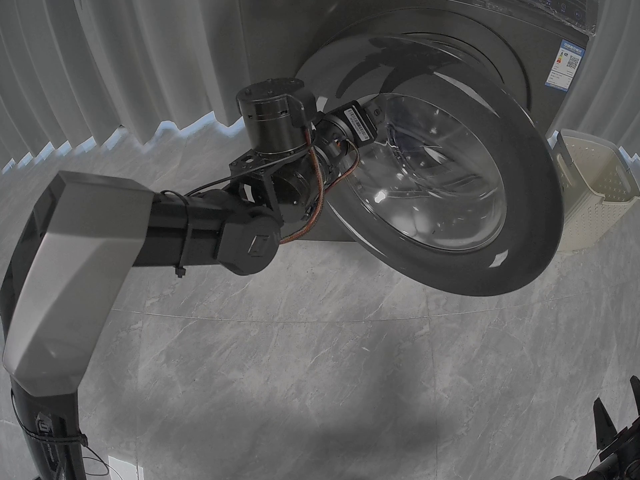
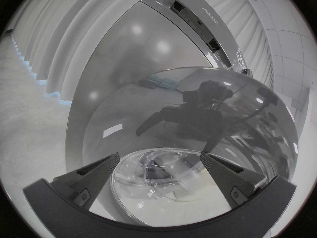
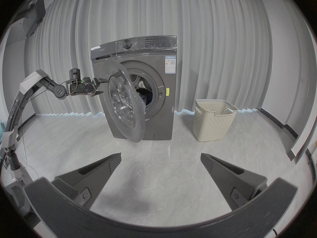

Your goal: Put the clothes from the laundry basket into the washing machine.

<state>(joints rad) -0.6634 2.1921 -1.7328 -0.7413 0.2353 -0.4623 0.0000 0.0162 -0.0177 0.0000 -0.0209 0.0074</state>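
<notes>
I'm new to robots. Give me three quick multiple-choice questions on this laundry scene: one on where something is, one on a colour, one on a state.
1. Where is the laundry basket relative to the washing machine?
A. On top of it
B. On the floor beside it
C. Inside it

2. What colour is the laundry basket?
A. Cream
B. Red
C. Black

3. How is the door?
A. Shut
B. Swung open
C. Taken off

Answers: 1 B, it stands on the floor at the machine's side. 2 A, its perforated walls are cream. 3 B, the door hangs out at an angle from the front.
</notes>
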